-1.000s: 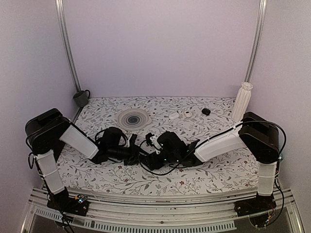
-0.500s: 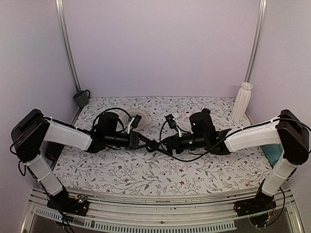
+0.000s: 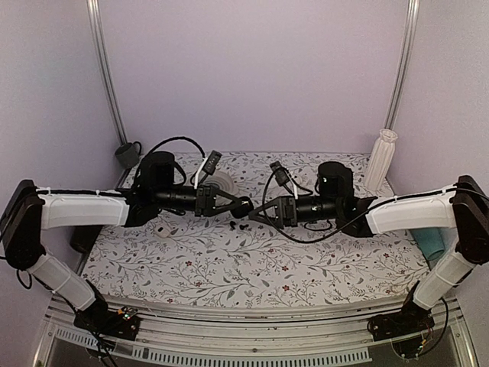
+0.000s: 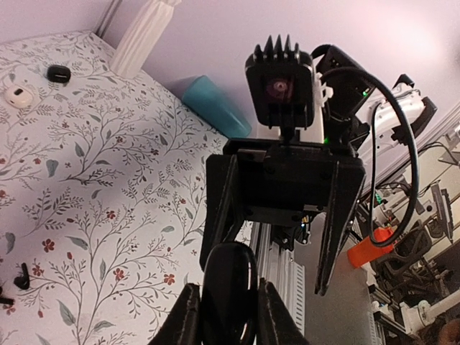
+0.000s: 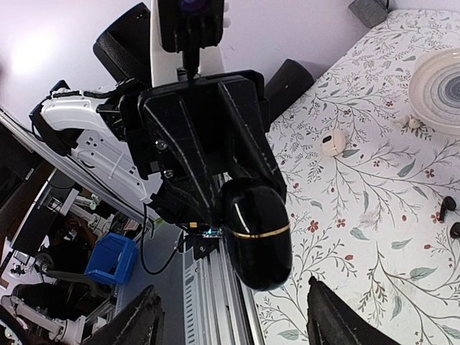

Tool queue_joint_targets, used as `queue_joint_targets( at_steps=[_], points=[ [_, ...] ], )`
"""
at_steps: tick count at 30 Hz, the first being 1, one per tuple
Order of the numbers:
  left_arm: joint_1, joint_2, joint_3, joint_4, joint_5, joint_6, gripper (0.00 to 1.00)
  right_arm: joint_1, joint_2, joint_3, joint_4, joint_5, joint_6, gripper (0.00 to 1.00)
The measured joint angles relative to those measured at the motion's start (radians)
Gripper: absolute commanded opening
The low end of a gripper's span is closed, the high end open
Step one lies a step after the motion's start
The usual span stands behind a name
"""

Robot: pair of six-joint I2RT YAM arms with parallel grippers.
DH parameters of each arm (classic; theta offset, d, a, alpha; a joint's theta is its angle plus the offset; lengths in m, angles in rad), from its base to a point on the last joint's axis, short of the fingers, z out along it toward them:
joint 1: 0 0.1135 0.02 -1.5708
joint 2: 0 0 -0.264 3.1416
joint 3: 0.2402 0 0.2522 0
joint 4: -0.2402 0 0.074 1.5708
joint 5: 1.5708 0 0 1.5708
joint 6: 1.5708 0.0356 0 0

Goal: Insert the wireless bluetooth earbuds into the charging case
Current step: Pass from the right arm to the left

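The charging case [image 5: 255,230], glossy black with a thin gold seam, is pinched between the fingers of my left gripper [image 4: 230,316] and held above the table's middle [image 3: 244,206]. Its lid looks closed. My right gripper [image 3: 257,213] faces it, open and empty, with its fingers [image 5: 140,323] spread to either side just short of the case. It also shows open in the left wrist view [image 4: 277,215]. Two tiny black earbuds [image 5: 447,207] lie on the cloth below the grippers [image 3: 240,227]; one shows in the left wrist view [image 4: 21,277].
A white oval case [image 3: 163,229] lies on the left and a ribbed plate [image 3: 221,182] behind the left gripper. At the back are a grey cup [image 3: 127,154] and a white vase [image 3: 382,159]. Another white case [image 4: 16,95], a black lump [image 4: 57,72] and a teal object [image 3: 434,245] lie right.
Both arms have risen higher over the table's middle. The grippers now face each other tip to tip, the left one carrying the case.
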Motion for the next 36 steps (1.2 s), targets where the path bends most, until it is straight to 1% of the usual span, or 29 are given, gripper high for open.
queue_joint_targets(
  at_steps=[4,8,10,13,23,29,32,34,35,36],
  points=[
    [-0.017,0.0,0.031,-0.038,0.002,0.019,0.02,-0.002,-0.009,0.0,0.013,-0.03,0.019,0.6],
    [-0.035,0.0,0.057,-0.068,0.004,0.032,0.01,-0.002,-0.022,0.0,0.013,-0.048,0.018,0.52],
    [-0.042,0.0,0.074,-0.08,0.006,0.038,0.01,-0.002,-0.027,0.0,0.013,-0.055,0.017,0.45],
    [-0.051,0.001,0.093,-0.094,0.012,0.044,0.01,-0.003,-0.032,0.0,0.011,-0.064,0.012,0.4],
    [-0.066,0.011,0.129,-0.119,0.05,0.059,0.0,-0.005,-0.061,-0.001,-0.013,-0.079,-0.014,0.39],
    [-0.072,0.011,0.13,-0.136,0.059,0.067,0.0,-0.005,-0.064,-0.001,-0.029,-0.085,-0.021,0.33],
    [-0.074,0.011,0.13,-0.144,0.067,0.071,0.0,-0.005,-0.064,-0.001,-0.037,-0.087,-0.024,0.27],
    [-0.075,0.011,0.13,-0.146,0.074,0.075,0.0,-0.005,-0.064,-0.001,-0.04,-0.088,-0.028,0.21],
    [-0.076,0.011,0.13,-0.146,0.076,0.076,0.0,-0.005,-0.064,-0.001,-0.041,-0.089,-0.03,0.16],
    [-0.076,0.011,0.13,-0.147,0.078,0.079,0.03,-0.006,-0.064,-0.001,-0.042,-0.092,-0.029,0.13]
  ],
)
